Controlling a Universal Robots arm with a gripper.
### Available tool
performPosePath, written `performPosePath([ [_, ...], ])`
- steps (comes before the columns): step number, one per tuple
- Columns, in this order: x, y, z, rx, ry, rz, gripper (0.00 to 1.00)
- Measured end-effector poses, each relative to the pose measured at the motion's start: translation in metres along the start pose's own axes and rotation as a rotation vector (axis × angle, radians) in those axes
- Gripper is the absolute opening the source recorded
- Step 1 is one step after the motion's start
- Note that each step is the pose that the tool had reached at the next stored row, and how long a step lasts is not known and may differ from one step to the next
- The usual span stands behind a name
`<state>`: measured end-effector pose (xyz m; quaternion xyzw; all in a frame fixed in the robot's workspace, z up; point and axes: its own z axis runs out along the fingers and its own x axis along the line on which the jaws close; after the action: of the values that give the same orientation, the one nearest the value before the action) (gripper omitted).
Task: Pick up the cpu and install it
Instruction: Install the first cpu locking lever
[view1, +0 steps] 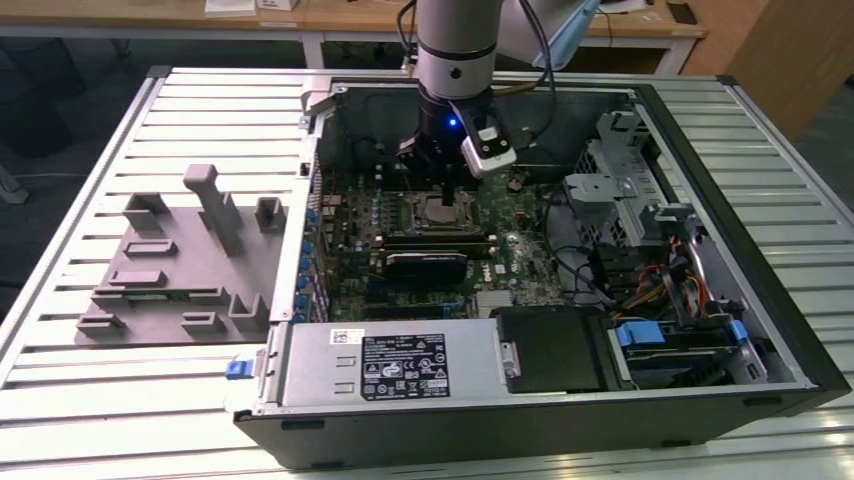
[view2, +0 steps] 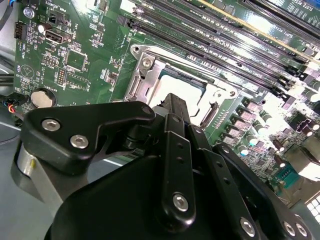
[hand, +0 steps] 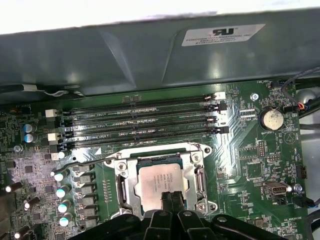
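First wrist view: the cpu (hand: 159, 181) is seen seated flat in the socket (hand: 124, 186) with the gripper (hand: 170, 197) closed narrow and empty over its edge, so placing is judged done and a straight, careful lift clear is called for.

I was working in what looked like a robotics lab or test workshop. The arm (view1: 454, 50) stood over a slatted metal bench (view1: 94, 410), where an opened computer tower (view1: 534, 425) lay on its side with motherboard (hand: 250, 145) and cpu (hand: 161, 182) bared. A grey fixture block (view1: 160, 285) sat beside it, and wooden office desks (view1: 334, 15) stood behind.
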<state>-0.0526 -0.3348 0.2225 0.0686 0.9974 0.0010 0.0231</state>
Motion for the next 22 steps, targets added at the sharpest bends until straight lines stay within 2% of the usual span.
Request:
performPosePath([
  [5,0.0012,-0.0002,-0.0021,-0.0003,-0.0003,0.0,0.11],
  [15,0.0002,-0.0001,-0.0268,-0.0014,-0.0004,0.0,0.11],
  [19,-0.0002,0.0,-0.0341,-0.0014,-0.0004,0.0,0.11],
  [22,-0.0003,0.0,-0.0363,-0.0015,-0.0004,0.0,0.11],
])
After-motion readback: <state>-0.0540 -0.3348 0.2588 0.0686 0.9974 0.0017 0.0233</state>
